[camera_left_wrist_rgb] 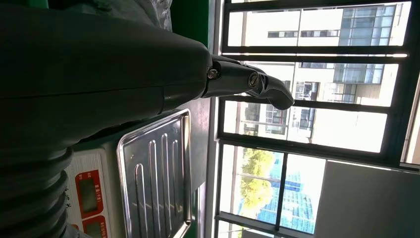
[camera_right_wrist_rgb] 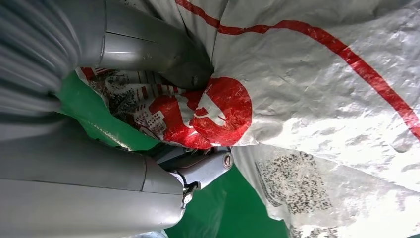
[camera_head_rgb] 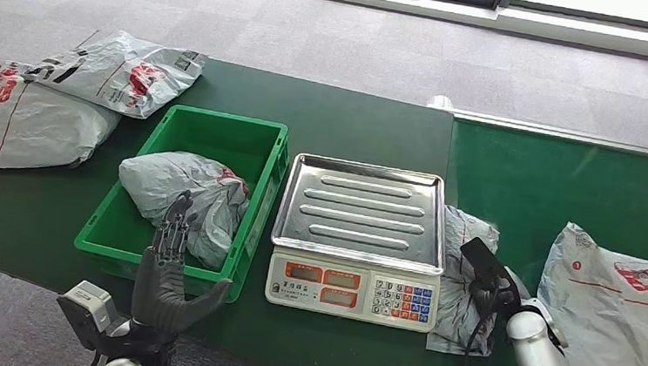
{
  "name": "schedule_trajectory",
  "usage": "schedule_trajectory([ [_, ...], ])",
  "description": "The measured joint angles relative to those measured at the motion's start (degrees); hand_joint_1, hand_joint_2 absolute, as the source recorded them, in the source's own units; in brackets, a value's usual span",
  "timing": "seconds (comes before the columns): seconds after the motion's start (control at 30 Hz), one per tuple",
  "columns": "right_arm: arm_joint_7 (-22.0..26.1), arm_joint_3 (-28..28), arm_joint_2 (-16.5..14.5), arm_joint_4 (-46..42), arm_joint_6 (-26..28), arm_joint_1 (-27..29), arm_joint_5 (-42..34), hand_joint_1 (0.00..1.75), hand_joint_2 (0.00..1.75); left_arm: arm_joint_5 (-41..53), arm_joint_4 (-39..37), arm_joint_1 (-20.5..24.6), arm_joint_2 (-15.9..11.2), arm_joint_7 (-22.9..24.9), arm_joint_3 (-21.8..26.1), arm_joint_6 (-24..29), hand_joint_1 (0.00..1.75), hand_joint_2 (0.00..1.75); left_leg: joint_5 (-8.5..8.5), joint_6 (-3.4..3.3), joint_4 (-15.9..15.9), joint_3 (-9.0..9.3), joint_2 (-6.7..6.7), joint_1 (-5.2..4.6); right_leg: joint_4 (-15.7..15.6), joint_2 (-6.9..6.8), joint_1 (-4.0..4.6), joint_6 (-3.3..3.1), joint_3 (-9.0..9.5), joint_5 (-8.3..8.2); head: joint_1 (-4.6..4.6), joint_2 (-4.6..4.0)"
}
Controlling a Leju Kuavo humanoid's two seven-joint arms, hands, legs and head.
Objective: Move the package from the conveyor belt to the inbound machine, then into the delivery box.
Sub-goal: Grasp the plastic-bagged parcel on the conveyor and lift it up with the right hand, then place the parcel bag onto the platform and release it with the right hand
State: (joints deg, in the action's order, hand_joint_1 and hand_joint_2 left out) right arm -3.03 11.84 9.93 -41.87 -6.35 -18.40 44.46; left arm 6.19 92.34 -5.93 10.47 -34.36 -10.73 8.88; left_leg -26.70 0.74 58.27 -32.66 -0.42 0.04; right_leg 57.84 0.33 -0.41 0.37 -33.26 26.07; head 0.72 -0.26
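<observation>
Grey carpet and a bright window wall behind; dark green counter [camera_head_rgb: 351, 124] in front. Far left: two grey plastic mailer bags [camera_head_rgb: 56, 96], printed red, flat on the counter. Next, green plastic crate [camera_head_rgb: 263, 187] already holding one crumpled grey bag [camera_head_rgb: 188, 194]. Left hand [camera_head_rgb: 170, 267] raised at the crate's near rim, fingers [camera_head_rgb: 176, 224] spread, nothing in them. Centre: white electronic scale with bare steel tray [camera_head_rgb: 357, 212]. Just beside the scale, at the green conveyor belt [camera_head_rgb: 565, 180] edge: crumpled grey-and-red plastic package [camera_head_rgb: 461, 281], with right hand [camera_head_rgb: 492, 284] on it, thumb and fingers [camera_right_wrist_rgb: 208, 166] pinching a fold. Probably light, soft, slippery film; better gathered in a thick bunch than by a thin edge. Far right: another grey bag [camera_head_rgb: 621, 303] on the belt.
</observation>
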Motion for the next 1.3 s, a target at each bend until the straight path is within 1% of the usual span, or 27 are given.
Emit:
schedule_trajectory([
  [0.07,0.7,-0.1,0.2,0.4,0.4,-0.3,-0.8,1.75,1.75,0.0,0.0,0.0,0.0,0.0,0.0,0.0,0.0,1.75,0.0,-0.01,0.0,-0.03,-0.02,0.0,0.0,-0.02,-0.01,0.01,0.0,0.01,0.01,0.0],
  [0.13,2.5,-0.1,0.3,0.8,2.2,-0.6,-2.9,1.75,1.75,0.0,0.1,-0.1,0.0,0.1,0.0,0.2,0.0,1.75,0.0,-0.01,0.0,-0.06,-0.04,-0.01,0.0,-0.04,-0.02,0.02,0.01,0.0,0.0,0.0],
  [0.17,4.5,0.1,0.3,0.7,4.5,-0.5,-5.0,1.75,1.75,0.0,0.3,-0.3,0.0,0.1,0.0,0.5,0.0,1.75,0.01,-0.02,0.0,-0.11,-0.06,-0.03,0.0,-0.06,-0.04,0.03,-0.01,-0.01,0.0,0.0],
  [0.23,10.9,1.1,0.0,-1.2,11.5,0.7,-12.0,1.75,1.75,0.0,1.0,-1.1,0.0,-0.1,0.0,1.4,0.0,1.75,0.04,-0.03,0.0,-0.3,-0.12,-0.08,0.0,-0.1,-0.1,0.07,-0.18,-0.06,0.0,0.0],
  [0.3,17.3,3.0,-0.7,-5.9,18.2,2.2,-20.1,1.75,1.75,0.0,1.7,-2.0,0.0,-0.5,0.1,2.3,0.0,1.75,0.07,-0.03,0.0,-0.46,-0.14,-0.12,0.0,-0.11,-0.14,0.1,-0.37,-0.1,0.01,0.0],
  [0.37,21.1,4.9,-1.4,-11.0,21.9,3.3,-25.7,1.75,1.75,-0.1,2.0,-2.5,0.0,-1.0,0.1,3.0,0.0,1.75,0.08,-0.02,0.0,-0.5,-0.15,-0.1,0.0,-0.11,-0.12,0.1,-0.44,-0.1,0.01,0.0],
  [0.5,27.2,7.7,-2.4,-19.8,25.7,6.2,-33.2,1.75,1.75,-0.4,2.1,-2.8,-0.1,-1.9,0.1,4.0,0.0,1.75,0.06,-0.01,0.0,-0.52,-0.18,-0.09,0.0,-0.12,-0.1,0.06,-0.48,-0.04,0.01,0.0],
  [0.57,29.3,8.6,-2.9,-23.3,26.9,7.6,-35.4,1.75,1.75,-0.6,2.1,-2.9,-0.2,-2.2,0.1,4.3,0.0,1.75,0.05,0.0,-0.1,-0.54,-0.18,-0.09,0.0,-0.12,-0.1,0.05,-0.5,-0.01,0.0,0.0],
  [0.77,30.8,9.9,-3.7,-29.7,28.0,10.2,-36.9,1.75,1.75,-0.9,1.9,-2.9,-0.3,-2.5,0.1,4.5,0.0,1.75,0.04,0.01,-0.1,-0.56,-0.15,-0.09,0.0,-0.1,-0.1,0.04,-0.55,0.0,0.01,0.0],
  [0.87,34.2,10.8,-4.8,-32.5,30.7,11.1,-38.9,1.75,1.75,-1.0,1.9,-2.9,-0.3,-2.7,0.1,4.7,0.0,1.75,0.04,0.01,-0.1,-0.55,-0.16,-0.09,0.0,-0.11,-0.1,0.04,-0.54,0.0,0.01,0.0],
  [0.97,37.8,11.6,-7.0,-37.4,33.1,12.5,-40.8,1.75,1.75,-1.0,1.7,-2.8,-0.3,-3.0,0.0,4.8,0.0,1.75,0.04,0.02,-0.1,-0.56,-0.16,-0.08,0.0,-0.1,-0.09,0.03,-0.55,0.0,0.01,0.0],
  [1.0,37.7,11.5,-7.7,-39.0,32.6,12.8,-40.6,1.75,1.75,-1.0,1.6,-2.8,-0.3,-3.3,0.0,4.8,0.0,1.75,0.03,0.03,-0.1,-0.64,-0.14,-0.07,0.0,-0.07,-0.08,0.03,-0.54,0.0,0.01,0.0],
  [1.07,34.6,10.1,-8.4,-41.2,28.9,12.9,-37.8,1.75,1.75,-0.9,1.4,-2.6,-0.3,-3.9,0.0,4.6,0.0,1.75,-0.01,0.08,-0.1,-0.85,-0.05,-0.06,0.1,0.01,-0.07,-0.01,-0.52,0.03,0.01,0.0],
  [1.13,27.4,6.5,-8.4,-41.2,22.1,11.1,-31.4,1.75,1.75,-0.4,1.1,-1.9,-0.4,-4.3,0.0,4.1,0.0,1.75,-0.05,0.16,-0.1,-0.96,0.13,-0.04,0.1,0.17,-0.05,-0.12,-0.55,0.01,0.0,0.0],
  [1.2,19.1,1.2,-8.3,-38.5,13.5,7.3,-23.7,1.75,1.75,0.2,0.8,-0.6,-0.6,-4.7,0.0,3.6,0.0,1.75,0.02,0.23,-0.2,-0.96,0.33,-0.01,0.1,0.36,-0.02,-0.22,-0.62,-0.11,0.0,0.0],
  [1.23,16.3,-1.4,-8.2,-36.5,9.6,5.0,-20.5,1.75,1.75,0.6,0.7,0.1,-0.7,-4.8,0.0,3.4,0.0,1.75,0.09,0.24,-0.2,-0.92,0.4,0.01,0.1,0.43,0.0,-0.24,-0.65,-0.18,0.0,0.0],
  [1.27,14.7,-4.1,-8.2,-33.8,6.1,2.6,-18.1,1.75,1.75,0.9,0.6,0.7,-0.8,-4.7,0.0,3.3,0.0,1.75,0.19,0.26,-0.2,-0.88,0.39,0.03,0.1,0.43,0.02,-0.23,-0.68,-0.25,0.0,0.0],
  [1.3,14.2,-6.6,-8.6,-30.3,3.9,-0.7,-16.7,1.75,1.75,1.3,0.5,1.5,-0.8,-4.4,0.0,3.2,0.0,1.75,0.35,0.29,-0.2,-0.89,0.33,0.04,0.1,0.38,0.03,-0.26,-0.83,-0.37,0.0,0.0],
])
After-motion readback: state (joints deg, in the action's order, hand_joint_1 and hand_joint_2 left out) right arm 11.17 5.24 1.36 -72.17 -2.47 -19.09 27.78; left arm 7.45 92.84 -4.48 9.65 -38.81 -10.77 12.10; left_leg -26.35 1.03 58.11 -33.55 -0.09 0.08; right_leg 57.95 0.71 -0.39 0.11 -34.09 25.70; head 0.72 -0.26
